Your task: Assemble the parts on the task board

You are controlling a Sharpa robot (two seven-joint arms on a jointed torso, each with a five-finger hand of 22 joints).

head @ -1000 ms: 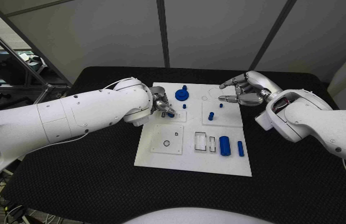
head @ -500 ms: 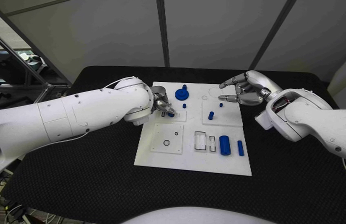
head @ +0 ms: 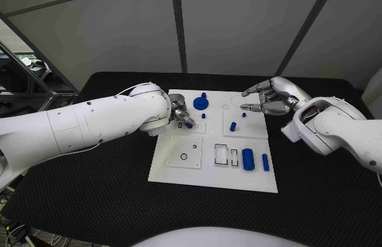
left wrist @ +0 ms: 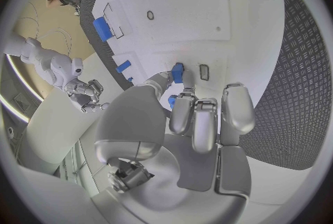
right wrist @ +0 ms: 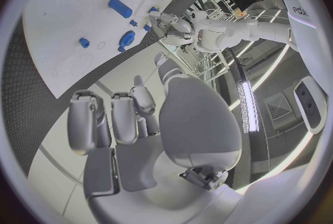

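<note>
The white task board [head: 208,175] lies in the middle of the black table. My left hand [head: 178,114] is over the board's small far-left inset plate and pinches a small blue part [left wrist: 177,72] between thumb and fingertips, low over the plate beside a small slot [left wrist: 204,72]. My right hand [head: 268,100] hovers over the board's far right corner with its fingers apart and nothing in them. On the board are a round blue part [head: 201,103], a blue peg [head: 233,127] and two blue cylinders [head: 249,160].
Two empty rectangular slots [head: 221,155] and a small ring [head: 184,157] mark the board's near half. Black mat [head: 95,203] surrounds the board. A metal frame [head: 32,76] stands past the table's left edge.
My left forearm has turned slightly while the hand stays over the same plate with the blue part. The right hand has hardly moved.
</note>
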